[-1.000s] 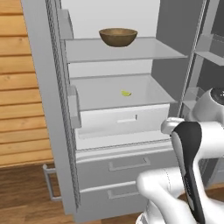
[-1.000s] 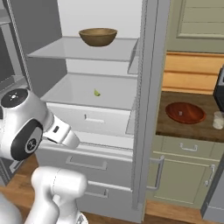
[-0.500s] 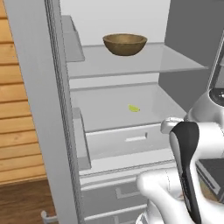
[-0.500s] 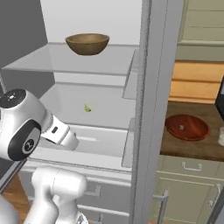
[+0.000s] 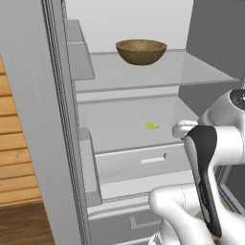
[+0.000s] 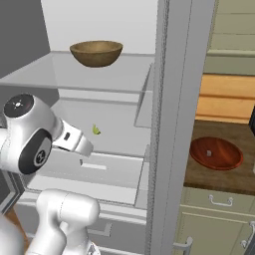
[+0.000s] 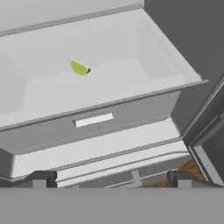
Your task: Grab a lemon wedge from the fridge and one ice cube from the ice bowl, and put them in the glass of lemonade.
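The fridge [image 5: 52,119] stands open in front of me. A small yellow-green lemon wedge [image 5: 151,125] [image 6: 96,130] lies alone on the lower glass shelf, above the white drawer. In the hand view the lemon wedge [image 7: 79,68] sits up and left of centre, well beyond my gripper [image 7: 111,178], which is open and holds nothing. The shelf's front edge lies between the fingertips [image 7: 41,178] and the wedge. On the counter to the right of the fridge rests the reddish-brown ice bowl [image 6: 221,158] with a pale ice cube [image 6: 208,153] in it. The glass of lemonade is out of view.
A deeper tan wooden bowl [image 5: 141,50] [image 6: 96,53] stands on the glass shelf [image 5: 191,72] above the wedge. The fridge's grey door edge [image 6: 172,124] rises between the drawer and the counter [image 6: 214,182]. Lower drawers [image 7: 109,148] sit beneath.
The whole picture has grown and shifted: the base has driven closer to the fridge. The lemon wedge and the bowls stay where they were. The gripper stays open.
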Tool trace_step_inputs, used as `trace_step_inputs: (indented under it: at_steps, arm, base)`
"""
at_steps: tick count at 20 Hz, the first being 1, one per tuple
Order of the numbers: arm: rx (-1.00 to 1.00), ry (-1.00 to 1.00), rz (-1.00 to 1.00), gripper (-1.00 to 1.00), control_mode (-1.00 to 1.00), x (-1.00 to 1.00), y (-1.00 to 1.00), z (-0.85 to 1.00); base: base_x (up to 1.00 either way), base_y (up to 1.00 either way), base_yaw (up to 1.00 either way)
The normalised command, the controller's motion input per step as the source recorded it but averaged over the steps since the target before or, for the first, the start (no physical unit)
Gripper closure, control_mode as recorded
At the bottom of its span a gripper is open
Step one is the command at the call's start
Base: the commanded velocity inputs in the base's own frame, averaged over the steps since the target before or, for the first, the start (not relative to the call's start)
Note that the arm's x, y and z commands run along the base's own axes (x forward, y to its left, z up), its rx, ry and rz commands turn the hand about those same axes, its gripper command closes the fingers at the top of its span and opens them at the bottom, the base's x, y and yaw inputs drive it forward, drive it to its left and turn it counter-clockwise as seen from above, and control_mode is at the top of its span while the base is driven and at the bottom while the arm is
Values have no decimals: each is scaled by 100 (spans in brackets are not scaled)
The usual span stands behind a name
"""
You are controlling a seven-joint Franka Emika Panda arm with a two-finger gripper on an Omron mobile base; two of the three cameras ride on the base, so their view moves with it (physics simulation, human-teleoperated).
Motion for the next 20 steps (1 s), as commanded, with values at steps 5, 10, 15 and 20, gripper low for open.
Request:
trace_step_inputs:
  at_steps: [5,10,15,20]
  arm:
    - [-20,-11,27,-100,-100,72,31,1]
    - [-2,0,1,-100,-100,75,0,0]
    - [5,5,8,-100,-100,52,-9,-12]
    - [1,9,9,-100,-100,45,0,-13]
  base:
    - [0,0,0]
    - [0,0,0]
    - [0,0,0]
    - [0,0,0]
